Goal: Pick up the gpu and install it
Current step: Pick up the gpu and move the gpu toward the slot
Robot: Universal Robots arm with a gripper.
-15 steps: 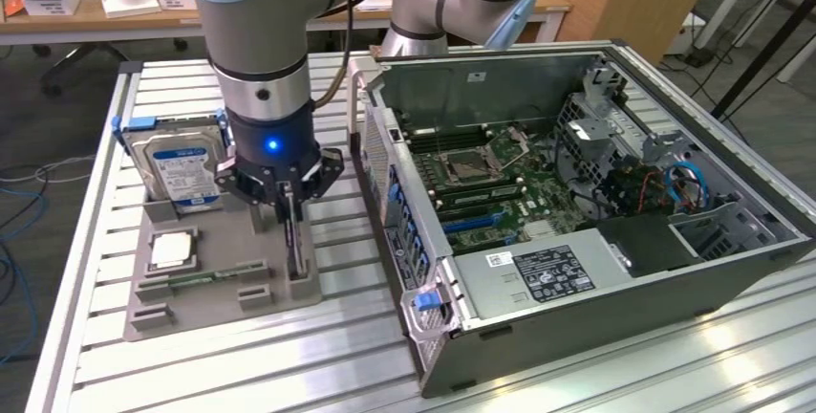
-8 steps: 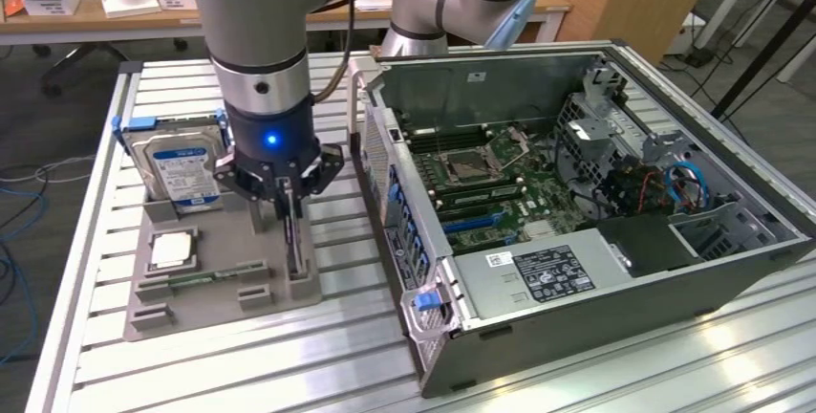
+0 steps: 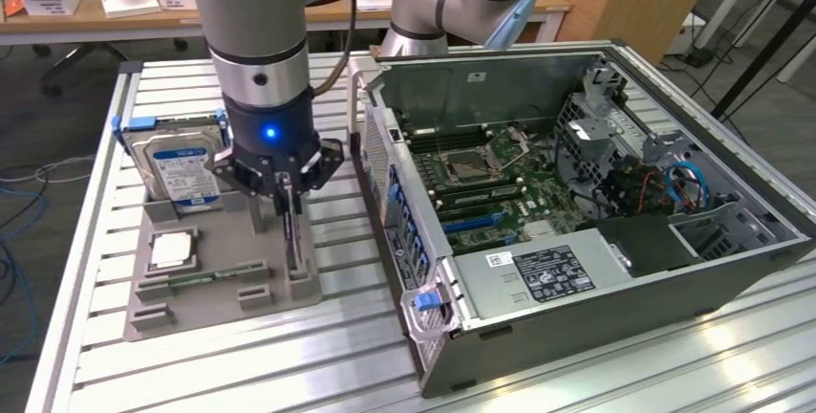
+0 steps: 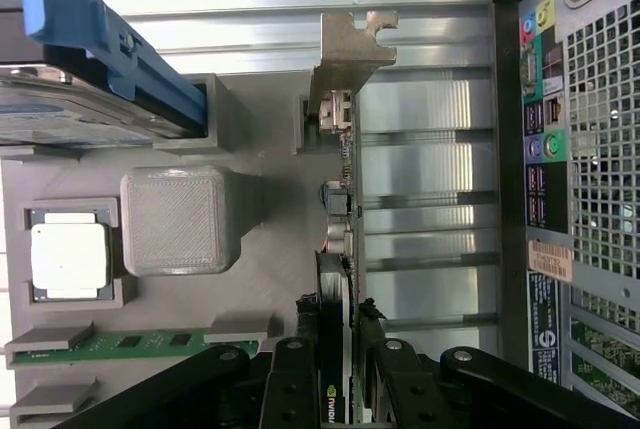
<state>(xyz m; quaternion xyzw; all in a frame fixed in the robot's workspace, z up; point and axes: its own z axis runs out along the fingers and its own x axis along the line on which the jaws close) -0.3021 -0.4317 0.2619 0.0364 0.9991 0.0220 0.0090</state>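
Observation:
The gpu [image 3: 297, 246] is a thin black card standing on edge in a slot of the grey holder tray [image 3: 217, 308]. In the wrist view the gpu [image 4: 340, 279] is seen edge-on, with its silver bracket [image 4: 350, 49] at the far end. My gripper [image 3: 289, 205] reaches straight down onto the card's upper edge. In the wrist view my gripper [image 4: 340, 349] has a black finger pressed against each face of the card, so it is shut on it. The card's lower edge still appears seated in the holder.
The tray also holds a blue-labelled hard drive [image 3: 179, 169], a CPU [image 3: 172, 249] and a green memory stick [image 3: 210, 277]. On the exterior view's right, close to the tray, lies the open computer case [image 3: 574, 193] with its motherboard [image 3: 498, 184] exposed. Its rear panel [image 4: 580, 149] stands near the card.

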